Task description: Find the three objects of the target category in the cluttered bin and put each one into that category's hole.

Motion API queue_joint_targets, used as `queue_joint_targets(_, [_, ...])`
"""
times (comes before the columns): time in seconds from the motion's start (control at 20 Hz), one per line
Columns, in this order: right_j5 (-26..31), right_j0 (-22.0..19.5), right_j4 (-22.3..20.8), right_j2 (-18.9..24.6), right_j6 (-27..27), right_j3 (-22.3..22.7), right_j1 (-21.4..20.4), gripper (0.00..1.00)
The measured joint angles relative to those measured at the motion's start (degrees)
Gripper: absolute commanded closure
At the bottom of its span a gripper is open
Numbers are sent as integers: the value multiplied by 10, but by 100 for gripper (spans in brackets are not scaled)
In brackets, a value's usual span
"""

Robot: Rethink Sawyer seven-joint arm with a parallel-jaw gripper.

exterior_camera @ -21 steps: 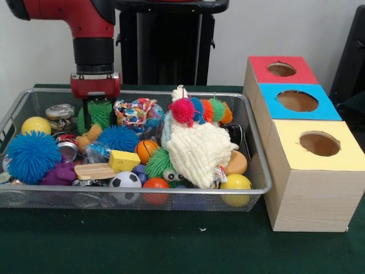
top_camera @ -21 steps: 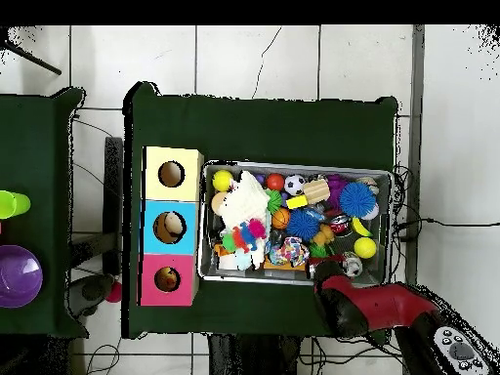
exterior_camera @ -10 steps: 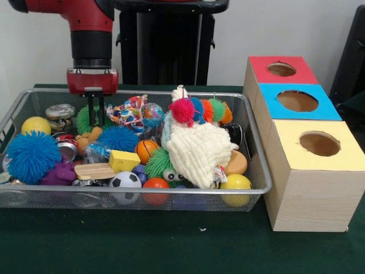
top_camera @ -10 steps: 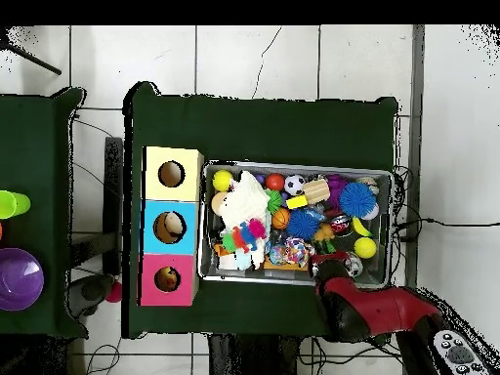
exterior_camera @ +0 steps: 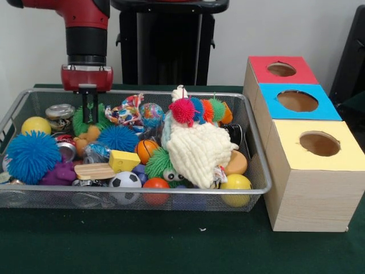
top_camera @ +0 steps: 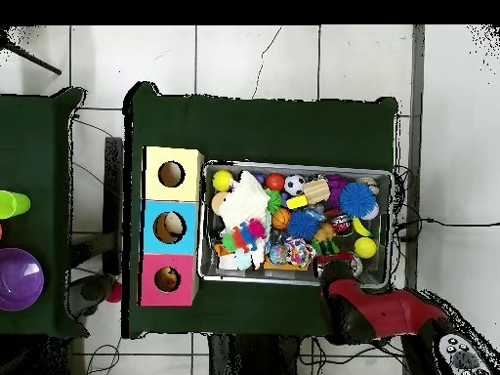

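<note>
Bin [exterior_camera: 259, 171]: gripper [exterior_camera: 89, 109] tilted over green spiky ball [exterior_camera: 80, 121].

Purple bowl [top_camera: 20, 277], green cup [top_camera: 12, 204]

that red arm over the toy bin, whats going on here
A red robot arm hangs its claw over the far corner of a wire bin crammed with toys, right at a green spiky ball. Whether the claw actually grips anything cannot be told. Beside the bin stands a wooden box with three holes: red, blue and yellow. In the overhead view the blue and red holes seem to hold something already.
</note>
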Motion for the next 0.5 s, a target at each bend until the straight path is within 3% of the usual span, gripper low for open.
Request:
queue_joint_targets(0.2, [6,-34,-10,25,0,0,-12,100])
queue_joint_targets(0.25, [9,-53,-10,36,0,0,-16,0])
queue_joint_targets(0.5, [9,-81,-11,51,0,0,-18,0])
